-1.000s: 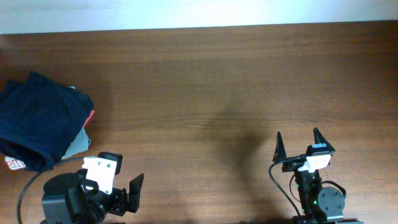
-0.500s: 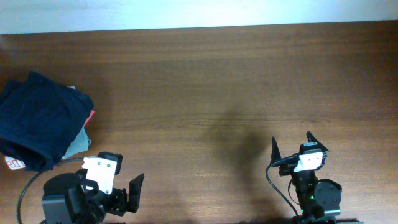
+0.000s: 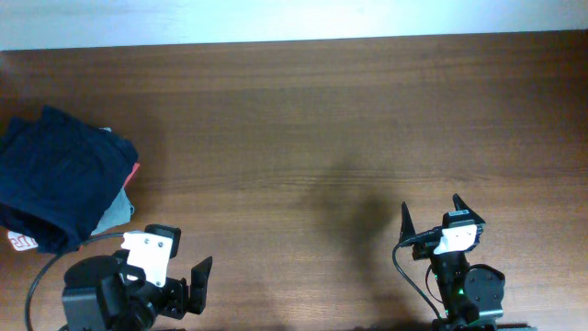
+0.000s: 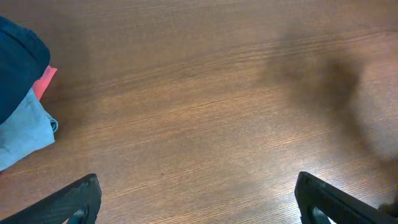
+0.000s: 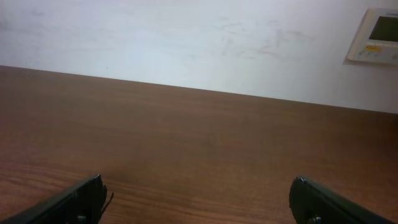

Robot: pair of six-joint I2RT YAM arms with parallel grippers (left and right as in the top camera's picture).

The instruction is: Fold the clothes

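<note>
Wooden table (image 3: 303,110): navy garment (image 3: 60,175) bunched at 9 o'clock. Left gripper (image 4: 196,190), 7 o'clock, jaws apart, empty. Right gripper (image 3: 431,207), 5 o'clock, jaws apart, empty.

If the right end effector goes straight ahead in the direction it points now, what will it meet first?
Likely nothing nearby: the right end effector points across bare table toward the white wall, with no garment in that line. It may touch the wood first; its tilt is unclear.
</note>
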